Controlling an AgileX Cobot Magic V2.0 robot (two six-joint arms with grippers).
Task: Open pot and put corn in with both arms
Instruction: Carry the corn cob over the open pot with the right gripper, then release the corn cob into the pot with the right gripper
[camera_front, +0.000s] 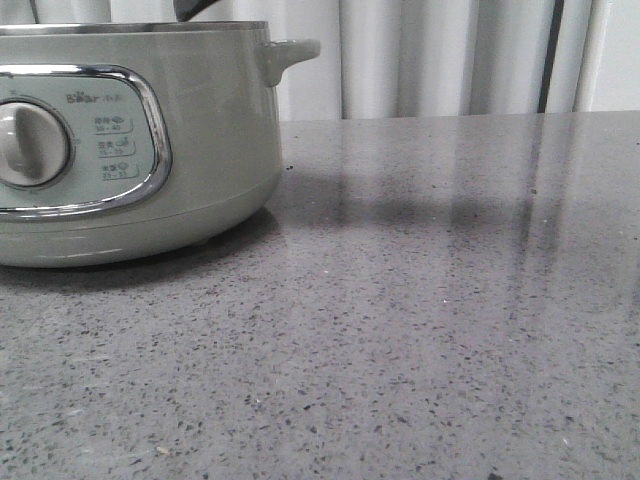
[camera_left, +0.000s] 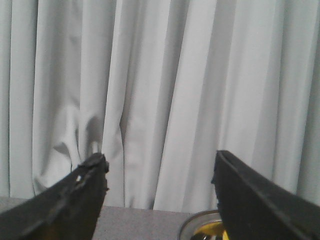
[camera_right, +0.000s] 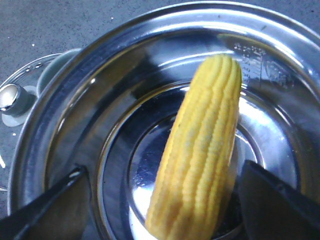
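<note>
The pot, pale grey-green with a chrome-framed panel and dial, stands at the table's left with no lid on it. In the right wrist view the yellow corn lies inside the pot's steel bowl, leaning on its wall. My right gripper is above the bowl, open, with its fingers wide on either side of the corn and not pressing it. My left gripper is open and empty, facing the curtain. The pot rim and a bit of yellow corn show low in that view.
A glass lid with a chrome knob lies on the grey speckled table beside the pot. A dark arm part shows above the pot rim. A white curtain hangs behind the table.
</note>
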